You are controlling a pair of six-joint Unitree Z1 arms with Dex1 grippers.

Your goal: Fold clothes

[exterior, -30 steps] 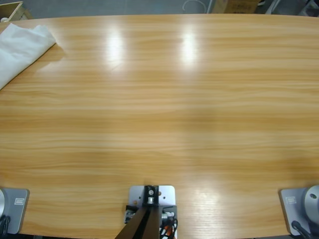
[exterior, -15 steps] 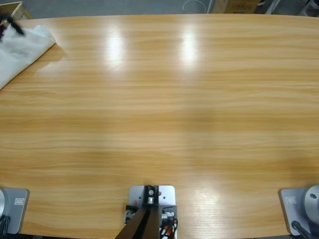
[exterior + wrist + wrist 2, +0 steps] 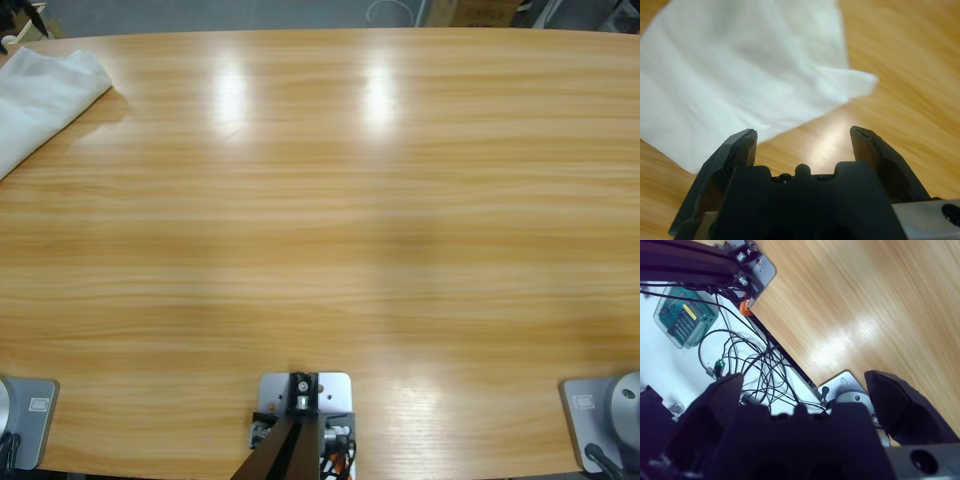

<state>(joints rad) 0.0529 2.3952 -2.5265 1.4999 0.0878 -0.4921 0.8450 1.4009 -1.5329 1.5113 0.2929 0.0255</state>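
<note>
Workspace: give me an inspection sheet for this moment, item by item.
Surface: long wooden table, bare over most of its top, two glare patches.
Job's things: white T-shirt bunched at the far left corner, running off the picture's edge; unfolded.
Clutter: nothing seen on the table.
Grippers: left tool open above the shirt's edge, holding nothing; right tool open, empty, off the table's edge.
Cables: tangled black cables below the table edge in the right wrist view.
Surroundings: green translucent box beside the cables.

The long light-brown wooden table is seen as smooth and shiny. The plain white T-shirt is made of soft, matt cloth.
</note>
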